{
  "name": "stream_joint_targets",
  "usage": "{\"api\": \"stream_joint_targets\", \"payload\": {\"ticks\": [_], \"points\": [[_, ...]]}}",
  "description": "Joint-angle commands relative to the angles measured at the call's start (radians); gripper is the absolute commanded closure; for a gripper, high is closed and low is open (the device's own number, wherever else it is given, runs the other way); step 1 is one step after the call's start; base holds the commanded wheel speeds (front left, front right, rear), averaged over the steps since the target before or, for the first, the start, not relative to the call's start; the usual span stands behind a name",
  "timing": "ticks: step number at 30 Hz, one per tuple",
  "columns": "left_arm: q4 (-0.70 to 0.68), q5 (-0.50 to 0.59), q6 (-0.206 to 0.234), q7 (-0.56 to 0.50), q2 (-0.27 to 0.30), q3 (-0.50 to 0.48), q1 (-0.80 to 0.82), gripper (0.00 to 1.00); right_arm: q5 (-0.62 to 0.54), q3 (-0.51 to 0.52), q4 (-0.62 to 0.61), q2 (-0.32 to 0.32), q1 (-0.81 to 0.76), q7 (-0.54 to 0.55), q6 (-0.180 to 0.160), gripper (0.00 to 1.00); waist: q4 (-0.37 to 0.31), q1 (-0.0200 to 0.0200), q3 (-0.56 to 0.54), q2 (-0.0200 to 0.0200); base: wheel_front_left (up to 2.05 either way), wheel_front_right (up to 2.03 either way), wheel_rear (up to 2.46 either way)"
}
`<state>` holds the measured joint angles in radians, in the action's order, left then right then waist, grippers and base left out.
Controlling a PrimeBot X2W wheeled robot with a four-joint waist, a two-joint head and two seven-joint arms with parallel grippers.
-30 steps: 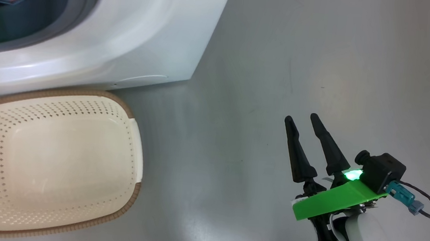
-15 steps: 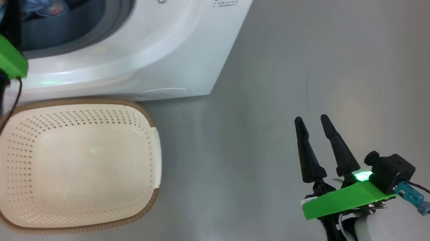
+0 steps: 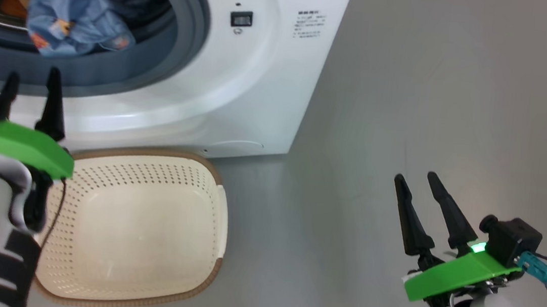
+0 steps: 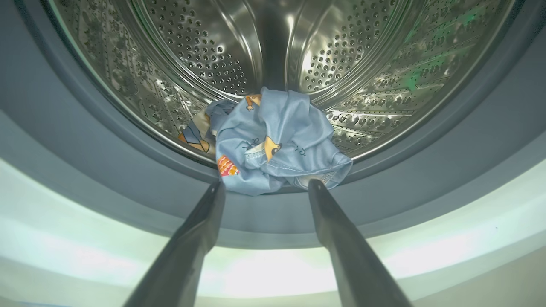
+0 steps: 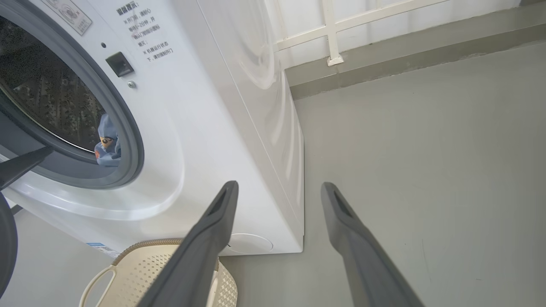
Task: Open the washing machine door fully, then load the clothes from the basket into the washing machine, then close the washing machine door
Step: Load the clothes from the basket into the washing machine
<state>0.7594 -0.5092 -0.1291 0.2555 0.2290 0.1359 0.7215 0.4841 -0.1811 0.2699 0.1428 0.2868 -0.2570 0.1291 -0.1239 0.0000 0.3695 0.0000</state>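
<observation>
Now the clothes (image 4: 277,140) lie inside the washing machine (image 3: 262,71), at its drum's (image 4: 192,42) front lip, straight ahead of the open, empty left gripper (image 3: 32,75), much nearer than the open right gripper (image 3: 414,176).

One big white front-loading washing machine (image 3: 262,71), ahead of left gripper (image 3: 32,75). One steel perforated drum (image 4: 192,51) past its fingertips. One crumpled bundle of light blue printed clothes (image 4: 277,140) inside drum; garment number unclear. One cream-white perforated plastic basket (image 3: 144,226), just beside left gripper. Two grippers counting right gripper (image 3: 414,177), two long dark fingers each. Two bright green flat mounts: left mount (image 3: 20,147), right mount (image 3: 458,277).
</observation>
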Motion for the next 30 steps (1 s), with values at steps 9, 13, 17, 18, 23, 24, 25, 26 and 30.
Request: {"api": "stream_joint_targets", "payload": {"ticks": [9,13,17,18,23,24,25,26,30], "points": [[-0.116,0.07,-0.002,0.006,-0.007,-0.098,-0.158,0.0,0.01,-0.013,-0.012,0.032,-0.067,-0.005,0.002,0.0,0.053,0.0,-0.102,0.0,0.0,0.0,0.0],[-0.171,0.1,-0.002,0.006,-0.019,-0.123,-0.242,0.0,0.017,-0.009,-0.009,0.045,-0.091,-0.005,0.002,0.0,0.064,0.0,-0.136,0.0,0.0,0.0,0.0],[-0.207,0.116,-0.002,0.006,-0.024,-0.139,-0.293,0.0,0.02,-0.009,-0.009,0.052,-0.105,-0.005,0.002,0.0,0.067,0.0,-0.155,0.0,0.0,0.0,0.0],[-0.219,0.12,-0.002,0.006,-0.026,-0.144,-0.308,0.0,0.021,-0.008,-0.009,0.054,-0.109,-0.005,0.002,0.0,0.068,0.0,-0.16,0.0,0.0,0.0,0.0],[-0.276,0.137,-0.002,0.006,-0.039,-0.175,-0.385,0.0,0.024,-0.003,-0.008,0.064,-0.131,-0.005,0.002,0.0,0.072,0.0,-0.19,0.0,0.0,0.0,0.0],[-0.287,0.14,-0.002,0.006,-0.042,-0.181,-0.4,0.0,0.025,-0.003,-0.008,0.065,-0.136,-0.005,0.002,0.0,0.072,0.0,-0.196,0.0,0.0,0.0,0.0],[-0.297,0.143,-0.002,0.006,-0.045,-0.188,-0.416,0.0,0.025,-0.002,-0.008,0.067,-0.141,-0.005,0.002,0.0,0.072,0.0,-0.203,0.0,0.0,0.0,0.0],[-0.307,0.147,-0.002,0.006,-0.049,-0.196,-0.432,0.0,0.026,-0.002,-0.008,0.069,-0.146,-0.005,0.002,0.0,0.071,0.0,-0.21,0.0,0.0,0.0,0.0],[-0.349,0.163,-0.002,0.006,-0.064,-0.219,-0.494,0.0,0.029,0.004,-0.01,0.075,-0.168,-0.005,0.002,0.0,0.07,0.0,-0.235,0.0,0.0,0.0,0.0]]}}
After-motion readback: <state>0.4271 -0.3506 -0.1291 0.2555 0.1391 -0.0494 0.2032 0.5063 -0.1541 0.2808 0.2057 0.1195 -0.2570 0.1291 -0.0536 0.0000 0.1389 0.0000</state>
